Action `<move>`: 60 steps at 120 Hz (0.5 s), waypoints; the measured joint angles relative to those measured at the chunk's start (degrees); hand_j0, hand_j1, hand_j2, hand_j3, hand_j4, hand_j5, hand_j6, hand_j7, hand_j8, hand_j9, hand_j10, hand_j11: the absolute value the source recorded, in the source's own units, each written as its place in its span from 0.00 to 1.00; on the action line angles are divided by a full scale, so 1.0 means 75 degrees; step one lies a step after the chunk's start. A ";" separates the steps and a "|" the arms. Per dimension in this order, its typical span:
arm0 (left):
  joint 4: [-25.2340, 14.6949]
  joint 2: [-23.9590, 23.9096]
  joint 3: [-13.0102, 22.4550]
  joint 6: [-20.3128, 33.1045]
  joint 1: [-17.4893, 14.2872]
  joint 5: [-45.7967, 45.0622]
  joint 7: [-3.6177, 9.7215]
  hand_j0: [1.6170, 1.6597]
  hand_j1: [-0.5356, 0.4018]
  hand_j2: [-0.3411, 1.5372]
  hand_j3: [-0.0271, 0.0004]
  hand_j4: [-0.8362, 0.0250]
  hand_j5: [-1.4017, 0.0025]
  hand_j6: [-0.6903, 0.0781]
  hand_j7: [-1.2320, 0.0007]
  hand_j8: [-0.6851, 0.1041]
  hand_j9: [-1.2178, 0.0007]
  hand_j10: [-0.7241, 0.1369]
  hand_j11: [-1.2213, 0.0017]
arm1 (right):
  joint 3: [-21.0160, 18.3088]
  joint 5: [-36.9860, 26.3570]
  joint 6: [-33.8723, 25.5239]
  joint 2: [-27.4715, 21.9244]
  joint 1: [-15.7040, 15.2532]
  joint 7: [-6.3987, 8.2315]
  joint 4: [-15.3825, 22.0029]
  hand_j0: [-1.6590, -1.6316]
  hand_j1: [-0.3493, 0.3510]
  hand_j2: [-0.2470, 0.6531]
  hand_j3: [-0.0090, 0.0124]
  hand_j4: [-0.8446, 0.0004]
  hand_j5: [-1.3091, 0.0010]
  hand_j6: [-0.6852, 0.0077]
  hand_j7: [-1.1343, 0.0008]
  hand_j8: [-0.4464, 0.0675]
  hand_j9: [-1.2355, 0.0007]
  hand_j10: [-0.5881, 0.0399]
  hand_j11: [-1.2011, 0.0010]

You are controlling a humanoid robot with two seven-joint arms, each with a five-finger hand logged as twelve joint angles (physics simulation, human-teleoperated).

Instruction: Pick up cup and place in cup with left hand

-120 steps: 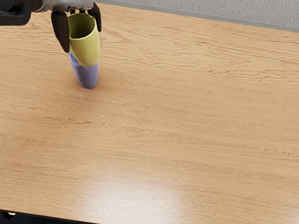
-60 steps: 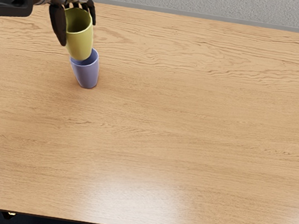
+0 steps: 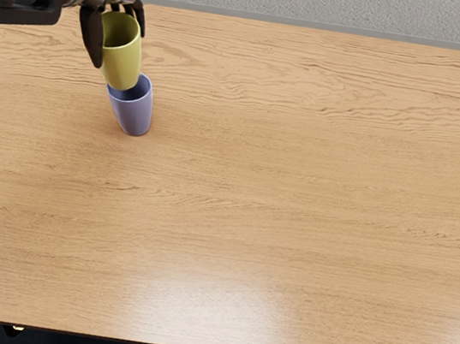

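Observation:
My left hand [image 3: 120, 24] reaches in at the upper left of the head view, its fingers closed around the upper part of a yellow cup [image 3: 123, 61]. Below it a blue-purple cup [image 3: 136, 113] stands upright on the table, its opening partly covered by the yellow one. The yellow cup's bottom overlaps the back-left part of the blue cup's rim; whether it is inside the opening or above it I cannot tell.
The wooden table [image 3: 254, 184] extends to the right and toward the front edge. A grey textured wall [image 3: 325, 0] runs behind its back edge. No right arm shows.
The yellow cup, in my left hand, has risen and shifted slightly left, so more of the blue cup's rim shows. Over the last half second the hand has barely moved.

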 joint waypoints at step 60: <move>0.0250 -0.0278 0.0020 0.0034 0.0014 0.0015 -0.0001 0.91 0.48 0.21 0.99 0.46 0.57 0.50 0.53 0.45 0.52 0.33 0.52 | 0.0014 0.0000 0.0000 0.0000 0.0000 0.0001 0.0000 0.04 0.04 0.27 0.42 0.97 0.98 0.95 0.97 0.82 0.97 0.90 0.97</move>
